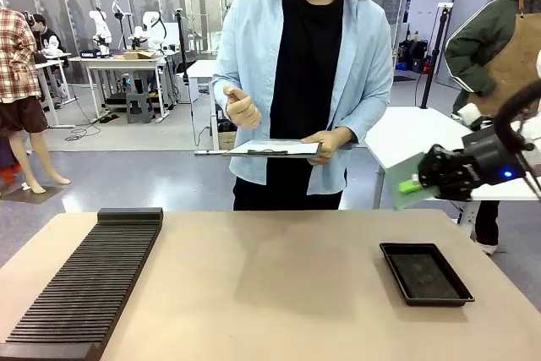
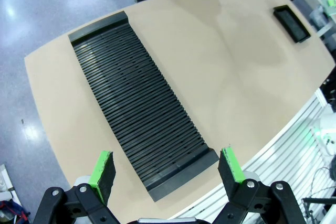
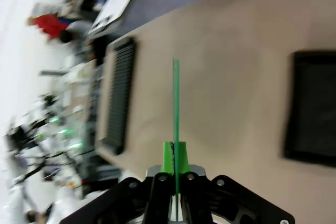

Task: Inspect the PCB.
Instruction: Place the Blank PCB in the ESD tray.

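Note:
My right gripper (image 1: 416, 184) hangs in the air at the right, above the table's far right corner, shut on the PCB (image 1: 404, 180), a thin pale green board held by one edge. In the right wrist view the PCB (image 3: 176, 103) shows edge-on as a thin green line rising from between the green pads (image 3: 173, 158). My left gripper (image 2: 167, 169) is open high above the table, with nothing between its fingers. A person stands at the far side holding a white clipboard (image 1: 272, 149) in one hand.
A long black slotted rack (image 1: 89, 281) lies along the table's left side, its near end below my left gripper (image 2: 157, 145). A shallow black tray (image 1: 425, 273) sits at the right, below my right gripper. A white table (image 1: 414, 133) stands behind.

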Motion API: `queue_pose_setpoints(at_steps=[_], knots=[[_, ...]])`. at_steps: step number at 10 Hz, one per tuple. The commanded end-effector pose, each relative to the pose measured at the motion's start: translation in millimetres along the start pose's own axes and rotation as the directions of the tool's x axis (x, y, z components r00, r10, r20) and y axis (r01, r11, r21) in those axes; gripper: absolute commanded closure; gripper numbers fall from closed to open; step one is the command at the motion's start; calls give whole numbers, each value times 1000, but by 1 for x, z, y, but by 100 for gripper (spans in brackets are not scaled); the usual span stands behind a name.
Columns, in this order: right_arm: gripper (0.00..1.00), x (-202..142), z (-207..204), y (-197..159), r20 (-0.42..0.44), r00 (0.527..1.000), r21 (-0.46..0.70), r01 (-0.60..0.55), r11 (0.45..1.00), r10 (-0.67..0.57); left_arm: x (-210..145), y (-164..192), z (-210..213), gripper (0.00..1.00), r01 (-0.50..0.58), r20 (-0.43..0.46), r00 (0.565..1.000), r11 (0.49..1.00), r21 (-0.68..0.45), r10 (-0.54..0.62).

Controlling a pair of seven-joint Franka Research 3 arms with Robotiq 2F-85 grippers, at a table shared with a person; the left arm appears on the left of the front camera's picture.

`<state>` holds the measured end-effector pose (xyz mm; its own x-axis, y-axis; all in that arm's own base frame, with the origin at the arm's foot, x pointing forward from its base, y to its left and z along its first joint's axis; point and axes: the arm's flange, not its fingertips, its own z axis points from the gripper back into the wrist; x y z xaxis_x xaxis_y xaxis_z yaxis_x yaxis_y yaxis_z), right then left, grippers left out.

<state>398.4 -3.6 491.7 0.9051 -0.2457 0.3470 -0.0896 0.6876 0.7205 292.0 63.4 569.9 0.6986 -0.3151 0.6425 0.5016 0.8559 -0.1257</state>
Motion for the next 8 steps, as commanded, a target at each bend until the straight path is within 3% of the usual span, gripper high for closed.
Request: queue_pose_setpoints(at_steps=[1,2,8], knots=[[97,1,-12,-30,72,993,-176,-75,981,89,0,-2,0,0,-15,-18,1000,1000,12,15],[97,2,-16,-48,60,989,-275,-112,955,134,0,-2,0,0,-15,-18,1000,1000,12,15],[97,4,-80,-94,-119,986,-431,-160,888,120,0,-2,0,0,-15,-18,1000,1000,12,15]])
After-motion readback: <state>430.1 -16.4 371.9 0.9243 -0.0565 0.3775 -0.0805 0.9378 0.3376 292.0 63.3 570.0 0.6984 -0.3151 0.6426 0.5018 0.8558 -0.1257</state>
